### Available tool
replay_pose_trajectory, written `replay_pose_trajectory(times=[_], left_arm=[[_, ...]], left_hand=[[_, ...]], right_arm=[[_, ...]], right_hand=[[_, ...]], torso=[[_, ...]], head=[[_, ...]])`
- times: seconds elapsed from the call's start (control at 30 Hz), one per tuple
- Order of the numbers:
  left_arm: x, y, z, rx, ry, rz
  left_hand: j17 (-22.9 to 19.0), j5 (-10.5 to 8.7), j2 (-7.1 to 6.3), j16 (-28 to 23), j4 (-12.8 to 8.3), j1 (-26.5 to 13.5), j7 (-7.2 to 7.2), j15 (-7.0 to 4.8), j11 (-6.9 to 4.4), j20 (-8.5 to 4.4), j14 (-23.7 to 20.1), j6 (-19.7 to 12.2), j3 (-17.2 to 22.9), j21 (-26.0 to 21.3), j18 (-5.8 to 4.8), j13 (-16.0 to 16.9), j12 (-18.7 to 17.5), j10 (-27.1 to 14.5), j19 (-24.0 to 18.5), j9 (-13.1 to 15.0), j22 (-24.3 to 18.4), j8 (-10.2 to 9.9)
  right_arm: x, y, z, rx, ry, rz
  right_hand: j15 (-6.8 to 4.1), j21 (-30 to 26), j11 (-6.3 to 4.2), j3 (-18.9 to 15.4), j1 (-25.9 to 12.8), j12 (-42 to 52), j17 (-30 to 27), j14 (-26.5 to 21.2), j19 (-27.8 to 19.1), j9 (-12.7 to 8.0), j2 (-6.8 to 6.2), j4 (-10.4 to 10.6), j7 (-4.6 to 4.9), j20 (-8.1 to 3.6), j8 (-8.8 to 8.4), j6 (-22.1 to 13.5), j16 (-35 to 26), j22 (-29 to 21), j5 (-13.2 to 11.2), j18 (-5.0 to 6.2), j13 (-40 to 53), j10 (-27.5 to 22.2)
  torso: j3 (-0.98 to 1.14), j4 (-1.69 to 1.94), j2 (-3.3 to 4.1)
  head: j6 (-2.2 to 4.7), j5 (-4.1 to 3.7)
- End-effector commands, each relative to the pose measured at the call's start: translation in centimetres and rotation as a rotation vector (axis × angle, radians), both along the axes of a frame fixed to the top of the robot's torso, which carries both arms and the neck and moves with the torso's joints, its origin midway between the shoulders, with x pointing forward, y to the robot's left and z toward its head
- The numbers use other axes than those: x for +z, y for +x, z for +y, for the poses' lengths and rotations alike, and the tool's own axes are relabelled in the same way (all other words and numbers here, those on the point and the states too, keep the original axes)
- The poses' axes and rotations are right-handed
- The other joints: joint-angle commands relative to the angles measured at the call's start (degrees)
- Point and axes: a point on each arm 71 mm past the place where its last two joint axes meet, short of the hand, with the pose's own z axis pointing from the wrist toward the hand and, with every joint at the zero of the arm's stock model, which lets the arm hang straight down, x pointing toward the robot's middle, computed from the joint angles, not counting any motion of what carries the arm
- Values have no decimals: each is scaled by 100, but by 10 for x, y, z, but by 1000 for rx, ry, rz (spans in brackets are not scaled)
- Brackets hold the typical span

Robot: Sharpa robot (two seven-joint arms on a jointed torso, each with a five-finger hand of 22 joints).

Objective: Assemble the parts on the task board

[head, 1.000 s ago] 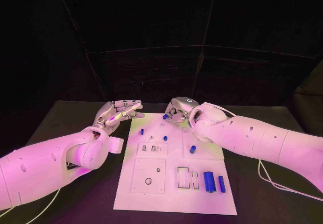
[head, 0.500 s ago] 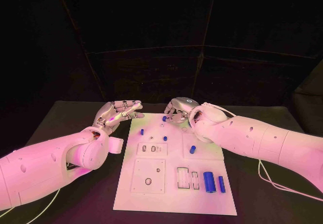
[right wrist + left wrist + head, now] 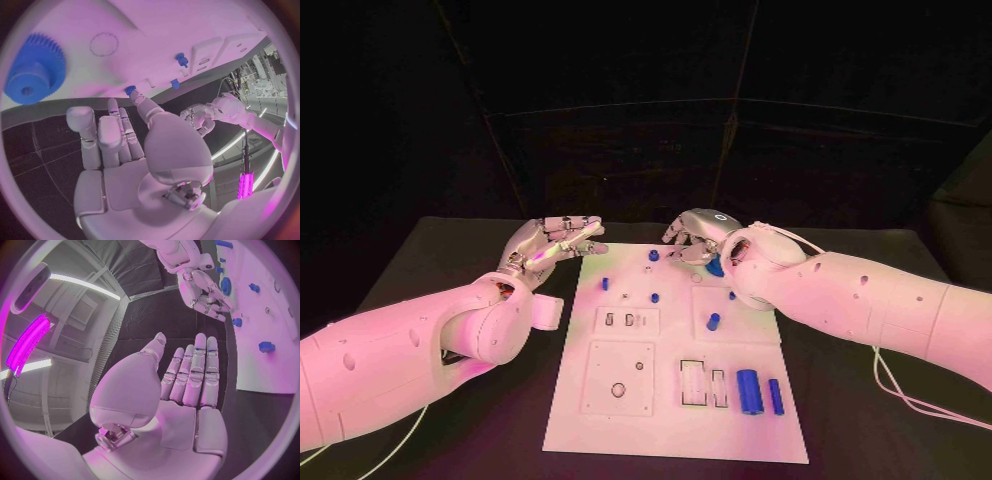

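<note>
Both hands are empty: right hand [image 3: 700, 238], fingers apart, should close squarely on the gear [image 3: 32, 69]; left hand [image 3: 554, 243] waits open.

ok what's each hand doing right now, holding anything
Left hand: open, fingers straight, holding nothing.
Right hand: open, nothing held, beside the blue gear.

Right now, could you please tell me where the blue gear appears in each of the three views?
Head view: the blue gear is at the far end of the task board, just beside the right hand.
Left wrist view: the gear is on the white board, next to the right hand's fingertips.
Right wrist view: the gear lies on the board, beyond that hand's fingers.
Shared landmark: the white task board under the gear.
</note>
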Motion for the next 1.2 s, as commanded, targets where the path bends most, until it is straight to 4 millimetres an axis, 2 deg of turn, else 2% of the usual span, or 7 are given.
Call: replay_pose_trajectory(times=[0.03,0.23,0.27,0.3,0.4,0.6,1.2], left_arm=[[2,0,0,-12,-3,-9],[1,1,2,-8,-1,-7],[1,1,2,-8,0,-7],[1,1,2,-7,0,-7],[1,2,2,-7,0,-6],[0,3,2,-9,0,-5],[-1,5,1,-8,1,-4]], left_hand=[[7,27,14,-21,-39,43,62,29,16,5,-14,-37,6,-17,29,-5,-28,-30,51,-6,-9,-34],[8,27,17,-25,-44,46,59,29,15,6,-14,-33,9,-19,29,-4,-26,-25,51,-5,-11,-31],[8,26,17,-25,-44,46,58,29,15,6,-14,-32,9,-19,29,-4,-26,-25,51,-5,-11,-31],[8,26,17,-25,-44,46,58,29,15,6,-14,-32,9,-19,29,-4,-26,-25,51,-5,-11,-31],[9,27,20,-28,-49,49,56,28,13,6,-14,-28,11,-20,30,-3,-25,-20,51,-4,-13,-28],[11,27,25,-33,-59,55,52,27,10,5,-12,-21,17,-23,30,-1,-22,-10,52,-2,-16,-25],[16,27,38,-43,-83,74,47,24,6,4,-9,-15,33,-28,32,-1,-21,0,54,-1,-22,-23]], right_arm=[[10,-3,-9,-32,97,5],[13,-13,-46,-89,148,128],[12,-15,-52,-98,147,146],[12,-16,-57,-106,144,162],[10,-19,-70,-130,118,199],[7,-17,-81,-158,61,217],[-1,-7,-80,-171,-33,237]], right_hand=[[-78,139,-79,-47,40,230,232,172,120,5,-60,46,-45,-38,49,73,150,216,68,-80,109,347],[-254,459,-290,-576,-188,1786,834,260,356,-15,-391,319,-232,-221,95,111,536,702,328,-173,1354,1142],[-260,501,-294,-709,-174,2877,1060,288,379,-16,-410,389,-230,-232,115,89,667,761,373,-184,2499,1119],[-287,603,-270,-1211,217,5257,1466,294,396,-11,-358,610,-208,-233,251,13,975,860,559,-200,4968,99],[-149,679,-166,-1391,58,6260,1998,366,457,-33,-271,830,-133,-150,249,-118,1161,1029,411,-230,6142,830],[-92,744,-106,-1570,205,6649,2221,402,504,-43,-268,896,-72,-81,264,-296,1258,1137,428,-245,6621,1012],[-58,801,-74,-1646,436,6810,2380,424,541,-34,-197,883,-41,-43,330,-404,1326,1230,519,-261,6836,1066]], torso=[[7,-26,-7],[22,-84,-11],[26,-97,-10],[31,-105,-10],[41,-134,-9],[48,-122,0],[25,-102,-3]], head=[[31,-33],[63,-52],[68,-48],[71,-47],[78,-46],[74,-73],[38,-98]])
